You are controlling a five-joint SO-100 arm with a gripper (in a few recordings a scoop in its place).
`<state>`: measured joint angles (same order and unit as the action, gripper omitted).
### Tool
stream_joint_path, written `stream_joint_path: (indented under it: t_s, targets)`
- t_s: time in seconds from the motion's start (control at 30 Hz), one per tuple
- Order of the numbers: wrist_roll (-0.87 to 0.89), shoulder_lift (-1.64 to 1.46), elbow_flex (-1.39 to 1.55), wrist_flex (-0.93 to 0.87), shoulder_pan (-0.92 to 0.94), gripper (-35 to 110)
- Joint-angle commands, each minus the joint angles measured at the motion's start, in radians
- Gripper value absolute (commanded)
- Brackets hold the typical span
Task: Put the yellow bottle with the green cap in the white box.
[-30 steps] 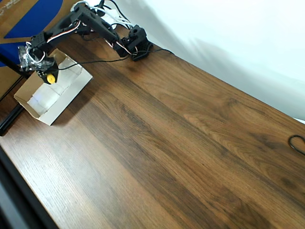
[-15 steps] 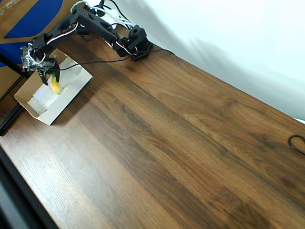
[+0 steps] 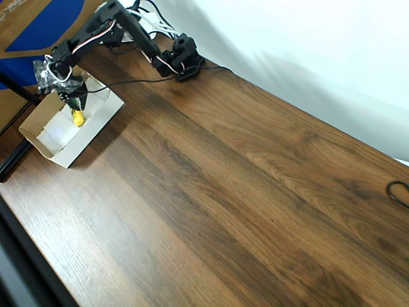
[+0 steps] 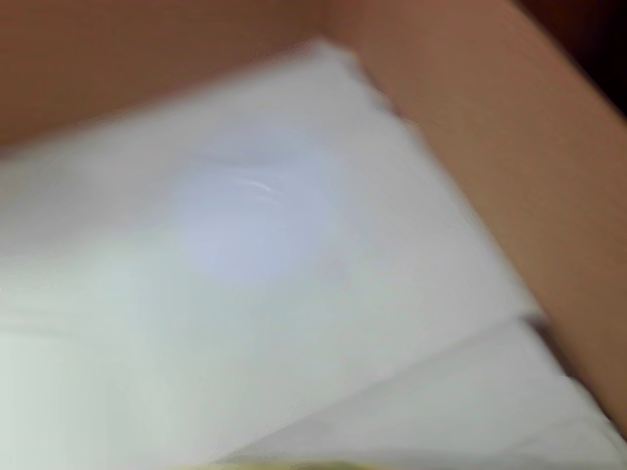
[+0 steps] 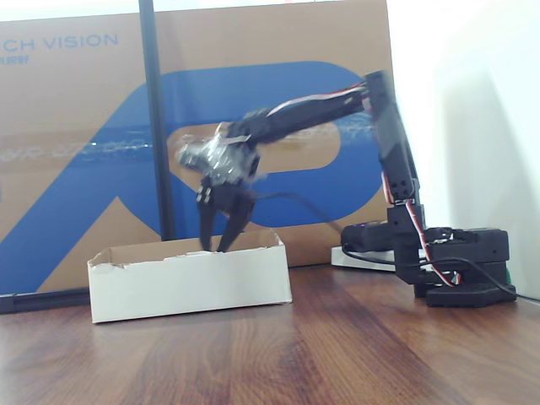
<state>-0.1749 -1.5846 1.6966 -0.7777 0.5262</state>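
Observation:
The yellow bottle with the green cap [image 3: 77,118] lies inside the white box [image 3: 55,135] at the table's far left in the overhead view, its green end pointing up toward the gripper. My gripper [image 3: 73,102] hovers just above it. In the fixed view the gripper [image 5: 219,240] is nearly shut, with the tips dipping behind the white box's front wall [image 5: 190,283]; the bottle is hidden there. The blurred wrist view looks onto the box's white paper lining [image 4: 245,225] and tan inner walls.
A big brown-and-blue carton [image 5: 84,126] stands right behind the box, with a black pole [image 5: 152,118] in front of it. The arm's base [image 3: 182,57] sits at the table's back edge, cables around it. The wooden table [image 3: 243,192] stretches to the right, with a black cable loop [image 3: 399,192] at its edge.
The gripper held the bottle over the white box and opened, then closed again. The bottle now lies loose on the lining, and the gripper has moved slightly sideways.

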Motion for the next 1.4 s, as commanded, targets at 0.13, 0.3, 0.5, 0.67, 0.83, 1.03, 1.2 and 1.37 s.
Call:
stream_joint_path:
  t_s: [0.13, 0.3, 0.5, 0.67, 0.83, 1.03, 1.2, 1.37]
  targets:
    - [0.026, -0.410, 0.167, -0.046, -0.086, 0]
    - [0.026, -0.733, 0.405, -0.023, -0.155, 0]
    - [0.029, -1.147, 0.666, -0.083, -0.235, 0]
    - [0.025, -1.436, 0.841, -0.149, -0.284, 0]
    - [0.003, -1.761, 1.060, -0.233, -0.336, 0]
    - [-0.017, -1.985, 1.187, -0.428, -0.356, 0]
    - [-0.025, -1.985, 1.310, -0.449, -0.353, 0]
    - [-0.040, -1.985, 1.393, -0.511, -0.356, 0]
